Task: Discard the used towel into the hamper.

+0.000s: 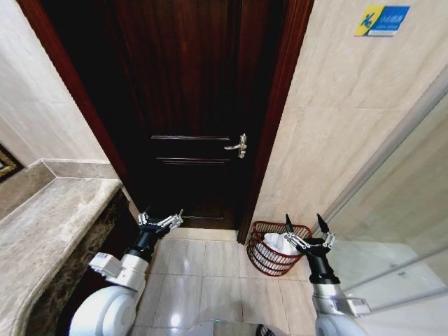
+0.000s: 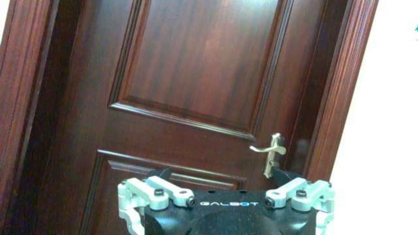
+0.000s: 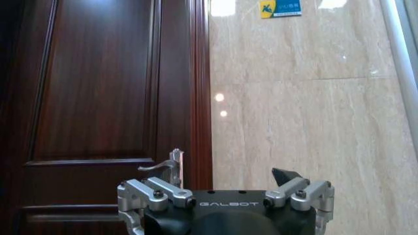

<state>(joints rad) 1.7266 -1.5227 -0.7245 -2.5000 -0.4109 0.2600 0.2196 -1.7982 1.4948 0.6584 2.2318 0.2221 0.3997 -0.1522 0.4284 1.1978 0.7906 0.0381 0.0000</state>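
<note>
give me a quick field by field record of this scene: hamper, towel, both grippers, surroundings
hamper: dark red wire basket on the tiled floor, by the wall right of the door frame
towel: white cloth lying inside the hamper
right gripper: above the hamper's right rim, jaws open, holding nothing
left gripper: raised in front of the door, jaws open, holding nothing
door: dark wood, closed, metal lever handle
counter: stone top on the robot's left
task state: towel appears already in the hamper

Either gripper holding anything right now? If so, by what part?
Nothing held. Left gripper and right gripper are both open and empty; white towel already lies in the reddish-brown wire hamper.
</note>
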